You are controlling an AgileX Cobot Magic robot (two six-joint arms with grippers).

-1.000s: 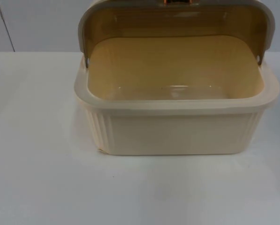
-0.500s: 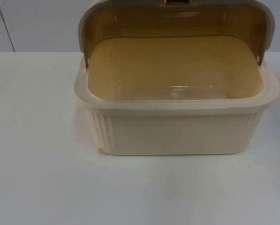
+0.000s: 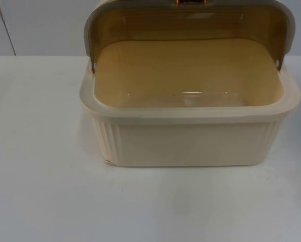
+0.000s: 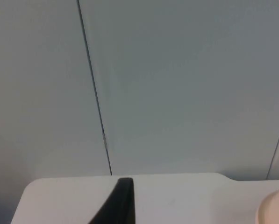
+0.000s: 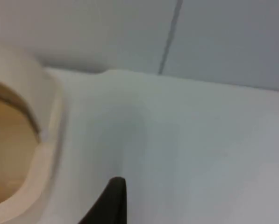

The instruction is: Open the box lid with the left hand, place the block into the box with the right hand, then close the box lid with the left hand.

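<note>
- No text, label, brand, number or sign can be read anywhere.
- The cream box [image 3: 190, 136] has plain ribbed walls and a plain rim, with no lettering.
- Its raised lid [image 3: 190, 20] has an amber inner face without print; a small orange part at its upper edge is too small to make out any marking.
- The white tabletop [image 3: 44, 191] bears no writing.
- The grey partition wall [image 4: 176, 84] shows seams and no signs.
</note>
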